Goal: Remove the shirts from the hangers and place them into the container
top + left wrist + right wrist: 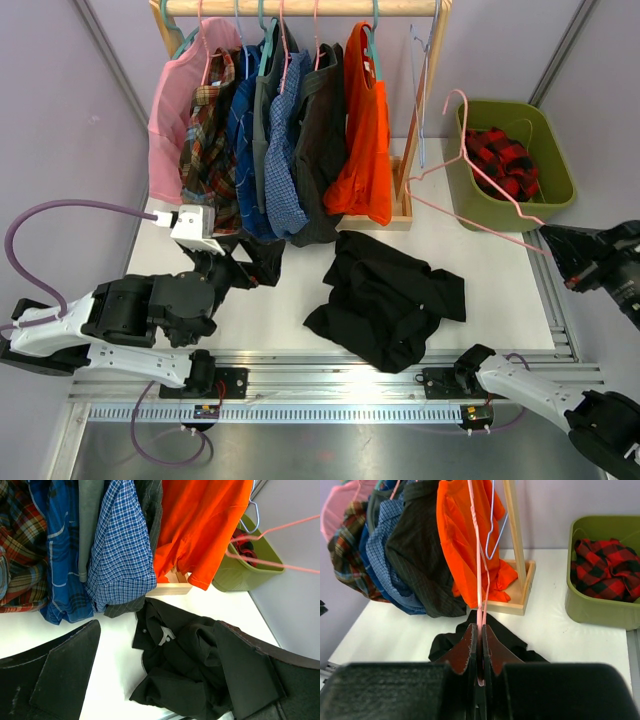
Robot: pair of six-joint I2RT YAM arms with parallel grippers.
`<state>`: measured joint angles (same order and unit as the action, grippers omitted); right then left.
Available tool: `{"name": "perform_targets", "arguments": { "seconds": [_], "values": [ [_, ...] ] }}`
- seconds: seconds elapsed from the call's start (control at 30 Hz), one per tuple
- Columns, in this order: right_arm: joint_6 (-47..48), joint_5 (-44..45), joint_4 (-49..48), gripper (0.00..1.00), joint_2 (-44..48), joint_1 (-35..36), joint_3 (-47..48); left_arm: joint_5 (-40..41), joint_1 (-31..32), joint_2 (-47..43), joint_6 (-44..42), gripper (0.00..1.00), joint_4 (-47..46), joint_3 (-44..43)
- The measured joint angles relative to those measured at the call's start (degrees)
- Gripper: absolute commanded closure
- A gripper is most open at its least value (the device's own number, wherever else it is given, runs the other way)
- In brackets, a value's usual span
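The right gripper (479,630) pinches a bare pink hanger (480,612) beside the olive bin (468,198), which holds a red-and-black plaid shirt (505,160). The left gripper (157,626) gapes wide near a black shirt (385,295) on the table (300,300).

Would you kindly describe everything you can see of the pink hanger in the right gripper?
The pink hanger is a thin, wire-like frame with a curved hook and an open triangle, and it carries no shirt. The right gripper is shut on one shoulder corner and holds it tilted above the table, hook away from the gripper, beside the green bin. Nothing else visibly touches it.
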<state>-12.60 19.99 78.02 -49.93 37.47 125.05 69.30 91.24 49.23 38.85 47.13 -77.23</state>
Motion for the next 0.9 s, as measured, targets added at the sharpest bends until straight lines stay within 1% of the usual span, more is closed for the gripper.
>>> {"name": "perform_targets", "arguments": {
  "seconds": [0.17, 0.43, 0.7, 0.9],
  "values": [
    [1.2, -0.1, -2.7, 1.0, -1.7, 0.0, -3.0, -0.4, 0.0, -0.2, 1.8, 0.01, 1.2, 0.0],
    [3.5, -0.2, -12.0, 1.0, -3.7, 0.0, -6.6, -1.3, 0.2, -2.0, 4.8, 0.01, 3.0, 2.3],
    [7.0, 0.1, -25.6, 1.0, -5.6, 0.0, -12.9, -1.9, 0.4, -3.7, 7.1, 0.01, 4.2, 4.2],
    [10.7, 1.0, -37.1, 1.0, -10.3, 0.0, -15.5, -2.4, 0.5, -3.9, 8.8, 0.01, 5.1, 4.7]
  ]
}}
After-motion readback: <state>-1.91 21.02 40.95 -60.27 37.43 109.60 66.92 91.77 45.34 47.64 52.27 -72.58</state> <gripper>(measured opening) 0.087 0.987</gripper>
